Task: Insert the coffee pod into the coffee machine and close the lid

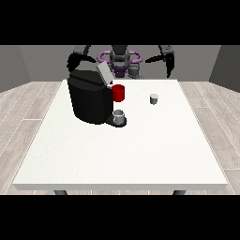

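Pod [153, 99] on worktop [122, 150], well clear of my hands; machine [89, 99] lid [103, 72] up. Finger state: cannot tell.

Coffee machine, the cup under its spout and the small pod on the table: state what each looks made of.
Coffee machine: likely black plastic, matte, with soft highlights; its raised lid looks grey. Cup: grey, faintly shiny, possibly metal or glazed ceramic. Coffee pod: pale grey, perhaps aluminium or plastic; too small to tell.

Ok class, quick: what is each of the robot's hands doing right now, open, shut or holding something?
Hand at the view's left: raised behind the coffee machine, holding nothing visible; fingers cannot be told.
Hand at the view's right: raised, empty; fingers cannot be told.
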Tool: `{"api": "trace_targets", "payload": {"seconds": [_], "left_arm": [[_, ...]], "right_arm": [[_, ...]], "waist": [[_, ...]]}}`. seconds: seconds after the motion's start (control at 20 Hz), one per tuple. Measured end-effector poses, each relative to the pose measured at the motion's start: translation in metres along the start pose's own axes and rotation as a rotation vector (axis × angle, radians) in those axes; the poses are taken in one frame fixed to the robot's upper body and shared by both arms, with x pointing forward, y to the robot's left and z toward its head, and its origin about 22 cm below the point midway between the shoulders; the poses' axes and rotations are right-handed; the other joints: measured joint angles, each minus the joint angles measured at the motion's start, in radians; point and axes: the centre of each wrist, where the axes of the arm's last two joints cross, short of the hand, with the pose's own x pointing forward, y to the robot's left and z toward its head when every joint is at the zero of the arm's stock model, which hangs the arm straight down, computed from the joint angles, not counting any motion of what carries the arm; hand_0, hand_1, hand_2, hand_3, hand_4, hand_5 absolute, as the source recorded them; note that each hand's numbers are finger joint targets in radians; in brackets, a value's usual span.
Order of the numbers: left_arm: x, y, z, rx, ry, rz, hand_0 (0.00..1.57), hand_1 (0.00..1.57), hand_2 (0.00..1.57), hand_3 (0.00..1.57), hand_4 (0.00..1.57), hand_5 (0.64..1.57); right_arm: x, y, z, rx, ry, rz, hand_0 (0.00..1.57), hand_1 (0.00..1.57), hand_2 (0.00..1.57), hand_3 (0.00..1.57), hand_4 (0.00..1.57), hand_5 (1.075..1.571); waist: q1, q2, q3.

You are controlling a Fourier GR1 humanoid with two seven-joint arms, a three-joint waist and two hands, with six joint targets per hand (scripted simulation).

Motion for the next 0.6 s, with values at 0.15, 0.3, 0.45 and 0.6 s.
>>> {"api": "trace_targets", "payload": {"seconds": [0.15,0.3,0.45,0.6], "left_arm": [[-0.005,0.015,-0.010,-0.005,0.031,-0.019,0.00,0.00,0.00,0.00,0.00,1.571],[-0.012,0.019,-0.020,0.012,0.076,-0.044,0.00,0.00,0.00,0.00,0.00,1.571],[-0.019,0.024,-0.031,0.026,0.109,-0.053,0.00,0.00,0.00,0.00,0.00,1.571],[-0.024,0.026,-0.040,0.022,0.140,-0.081,0.00,0.00,0.00,0.00,0.00,1.571]], "right_arm": [[0.000,-0.002,-0.002,0.006,-0.025,-0.010,0.00,0.00,0.00,0.00,0.19,1.571],[0.015,0.004,-0.009,0.041,-0.042,-0.027,0.00,0.00,0.00,0.00,0.12,1.571],[0.016,0.013,-0.008,0.053,-0.057,-0.026,0.00,0.00,0.00,0.00,0.28,1.571],[0.013,0.012,-0.011,0.052,-0.050,-0.028,0.00,0.00,0.00,0.00,0.34,1.571]], "waist": [[-0.017,0.029,-0.0001],[-0.055,0.053,-0.0004],[-0.069,0.079,-0.0006],[-0.064,0.091,-0.0005]]}}
